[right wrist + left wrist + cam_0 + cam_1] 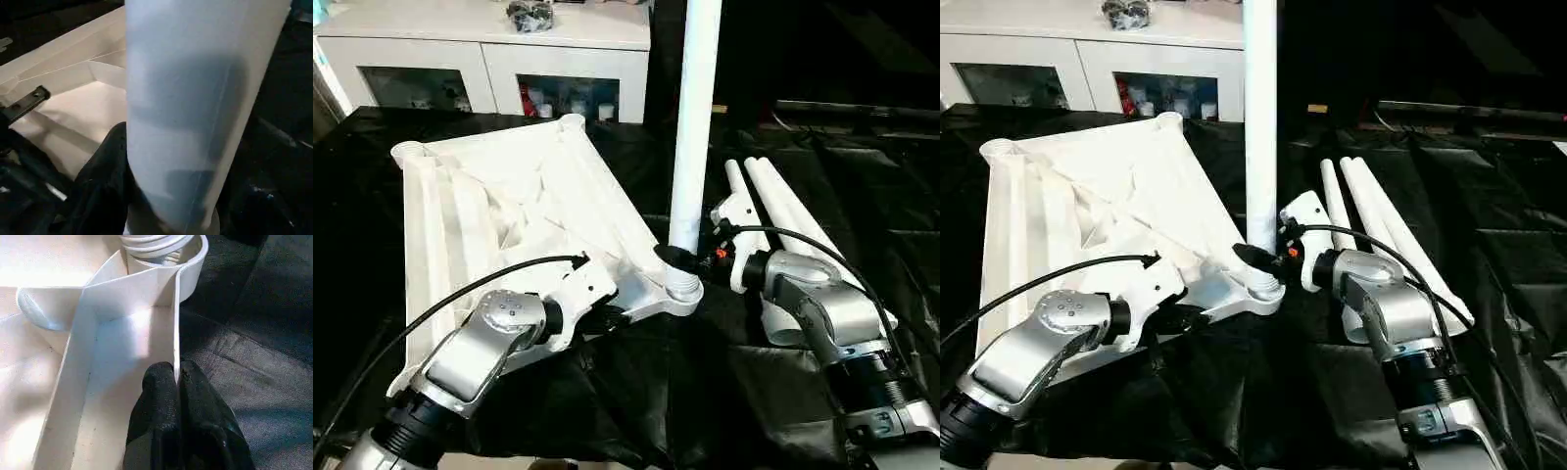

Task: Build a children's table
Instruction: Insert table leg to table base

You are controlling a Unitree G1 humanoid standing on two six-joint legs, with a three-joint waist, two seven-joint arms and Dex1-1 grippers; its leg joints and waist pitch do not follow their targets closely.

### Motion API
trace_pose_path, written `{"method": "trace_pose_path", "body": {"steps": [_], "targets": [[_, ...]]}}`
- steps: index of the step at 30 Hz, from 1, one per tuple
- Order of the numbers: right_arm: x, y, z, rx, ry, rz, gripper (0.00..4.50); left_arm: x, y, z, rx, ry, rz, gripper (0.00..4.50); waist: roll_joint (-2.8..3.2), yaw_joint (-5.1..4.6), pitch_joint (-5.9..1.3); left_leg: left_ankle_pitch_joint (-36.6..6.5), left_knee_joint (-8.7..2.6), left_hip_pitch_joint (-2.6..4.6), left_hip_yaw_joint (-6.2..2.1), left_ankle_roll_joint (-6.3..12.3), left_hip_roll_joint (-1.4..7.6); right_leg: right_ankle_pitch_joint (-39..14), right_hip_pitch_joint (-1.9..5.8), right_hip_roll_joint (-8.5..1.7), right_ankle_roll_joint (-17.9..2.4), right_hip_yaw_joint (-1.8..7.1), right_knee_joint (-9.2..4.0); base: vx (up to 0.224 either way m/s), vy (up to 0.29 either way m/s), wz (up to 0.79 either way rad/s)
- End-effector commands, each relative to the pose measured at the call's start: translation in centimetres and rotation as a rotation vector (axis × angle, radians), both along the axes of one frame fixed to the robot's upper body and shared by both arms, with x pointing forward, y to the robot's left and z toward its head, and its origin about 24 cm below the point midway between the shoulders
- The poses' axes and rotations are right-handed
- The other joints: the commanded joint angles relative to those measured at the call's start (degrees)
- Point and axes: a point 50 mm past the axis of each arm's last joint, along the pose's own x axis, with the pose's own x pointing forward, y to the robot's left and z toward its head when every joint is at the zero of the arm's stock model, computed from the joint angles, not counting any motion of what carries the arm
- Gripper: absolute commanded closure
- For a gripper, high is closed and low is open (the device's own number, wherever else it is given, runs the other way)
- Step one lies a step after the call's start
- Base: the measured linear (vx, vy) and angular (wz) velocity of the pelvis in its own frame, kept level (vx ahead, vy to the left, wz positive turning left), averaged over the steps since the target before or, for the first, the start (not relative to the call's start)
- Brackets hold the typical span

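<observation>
Right gripper (690, 257) clamped on upright leg (694, 117) above corner socket (683, 287); left gripper (177, 382) pinches tabletop (509, 211) rim beside socket, steadying.

From my station I log: black cloth (636, 392), wrinkled, covering the bench. White cabinet (489, 49) along the far edge, two glass doors, small items inside, one red. Dark bundle (530, 14) on the cabinet top; I cannot identify it.

Head overhead; wrists close on socket (166, 254)
</observation>
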Motion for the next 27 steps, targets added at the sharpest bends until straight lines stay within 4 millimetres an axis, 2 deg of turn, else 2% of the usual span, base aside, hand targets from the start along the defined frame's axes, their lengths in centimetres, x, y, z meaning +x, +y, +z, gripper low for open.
{"method": "trace_pose_path", "body": {"steps": [1, 12, 19, 27], "targets": [[-0.1, -0.1, 0.3, -0.008, -0.006, 0.024, 2.59, 0.3, 0.0, 0.5, -0.052, -0.017, 0.011, 4.50, -0.66, 0.27, -3.80, -13.86, -4.19, 0.96, -0.70, -0.02, 2.44, -16.61, 2.21, -3.48, -10.04, 2.19, -4.77, 0.000, 0.000, 0.00], [-0.4, -0.4, -0.7, -0.031, 0.019, 0.049, 2.59, 0.5, -0.3, 0.6, -0.081, -0.017, -0.001, 4.50, -0.60, 0.26, -3.76, -15.06, -4.21, 1.04, -0.76, -0.18, 2.42, -18.28, 2.12, -3.52, -10.01, 2.19, -5.00, 0.000, 0.000, 0.00], [0.5, -0.1, -1.4, -0.009, 0.025, 0.000, 2.59, 0.7, -0.5, 0.8, -0.112, -0.016, -0.002, 4.50, -0.47, 0.10, -3.75, -15.76, -4.24, 1.04, -0.78, -0.27, 2.36, -18.26, 2.06, -3.48, -10.70, 2.11, -5.01, 0.000, 0.000, 0.00], [0.4, -0.1, -2.5, 0.061, 0.058, -0.023, 2.59, 1.1, -0.4, 0.4, -0.102, -0.022, 0.035, 4.50, -0.82, 0.14, -3.71, -16.25, -4.27, 1.13, -0.79, -0.03, 2.44, -20.37, 2.03, -3.66, -10.05, 2.12, -5.17, 0.000, 0.000, 0.00]]}}
